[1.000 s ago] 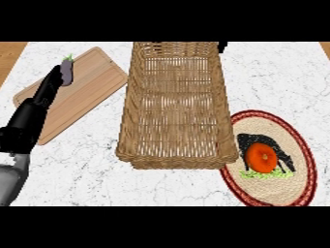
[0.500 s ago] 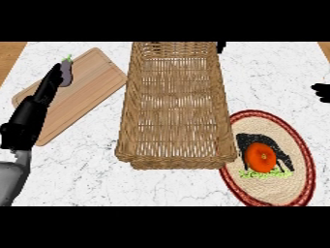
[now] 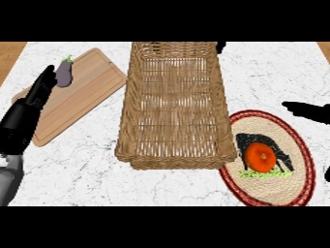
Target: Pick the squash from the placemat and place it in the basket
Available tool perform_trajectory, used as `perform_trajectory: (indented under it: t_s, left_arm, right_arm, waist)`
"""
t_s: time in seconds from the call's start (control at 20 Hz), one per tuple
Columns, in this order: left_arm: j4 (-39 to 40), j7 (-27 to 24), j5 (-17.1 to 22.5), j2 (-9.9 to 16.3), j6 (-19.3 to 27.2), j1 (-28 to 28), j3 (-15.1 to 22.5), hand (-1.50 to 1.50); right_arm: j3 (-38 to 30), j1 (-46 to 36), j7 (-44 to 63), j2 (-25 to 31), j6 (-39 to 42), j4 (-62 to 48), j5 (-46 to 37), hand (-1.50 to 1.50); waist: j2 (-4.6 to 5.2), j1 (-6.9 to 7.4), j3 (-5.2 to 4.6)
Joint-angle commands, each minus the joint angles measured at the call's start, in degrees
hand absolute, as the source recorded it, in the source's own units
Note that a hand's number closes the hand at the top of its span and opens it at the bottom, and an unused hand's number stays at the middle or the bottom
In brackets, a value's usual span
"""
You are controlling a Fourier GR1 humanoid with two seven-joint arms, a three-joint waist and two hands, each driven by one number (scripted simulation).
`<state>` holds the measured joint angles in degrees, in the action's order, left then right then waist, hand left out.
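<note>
The white marbled counter (image 3: 281, 72) fills the head view, with wood showing past its left and right ends. A long wicker basket (image 3: 173, 106) stands at its middle, running from the far edge towards the near one. To the left lies a wooden cutting board (image 3: 89, 92), set at a slant, and to the right, touching the basket's near corner, a round woven placemat (image 3: 296, 186) with a red rim (it bears a dark animal figure). The left hand (image 3: 26, 114) stands over the board's left edge, fingers straight and pointing up-view, holding nothing. The right hand (image 3: 328, 116) shows at the right edge, above the placemat, fingers spread and straight, nothing in it. The orange-red squash (image 3: 261, 157) sits on the placemat, untouched. A small purple eggplant (image 3: 65, 74) rests on the board's far end, just beside the left fingertips.
</note>
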<state>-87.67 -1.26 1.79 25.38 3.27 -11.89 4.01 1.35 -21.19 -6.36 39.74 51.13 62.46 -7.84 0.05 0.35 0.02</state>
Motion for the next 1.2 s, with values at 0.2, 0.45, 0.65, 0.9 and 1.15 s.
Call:
perform_trajectory:
  t_s: [0.2,0.45,0.65,0.9,1.15]
  left_arm:
    - [0.0,-1.6,-3.4,-2.4,-1.8,2.4,-2.8,0.0]
    - [-2.6,3.4,-2.7,-2.6,-4.3,0.7,-4.2,0.0]
    - [-1.7,-0.8,-5.4,-4.6,-5.0,2.9,-5.1,0.0]
    - [-4.4,3.6,-6.7,-7.1,-4.9,1.5,-5.4,0.0]
    - [2.4,-3.7,-5.6,-5.6,-8.2,0.8,-9.4,0.0]
  right_arm:
    - [-1.0,2.9,0.2,-5.9,-3.7,1.7,-5.2,-1.5]
    - [0.4,4.6,-6.1,-8.1,-7.5,-1.6,-10.8,-1.5]
    - [-0.9,2.1,-5.8,-10.0,-7.8,-2.5,-13.0,-1.5]
    - [-2.6,4.7,-6.0,-10.9,-8.2,-0.7,-14.1,-1.5]
    - [-2.6,2.6,-3.3,-15.3,-9.7,-1.6,-14.9,-1.5]
  waist:
    - [-0.1,-0.34,-0.03]
    - [-0.09,-0.22,-0.01]
    - [-0.06,-0.16,-0.02]
    - [-0.1,-0.29,-0.02]
    - [-0.05,-0.33,-0.04]
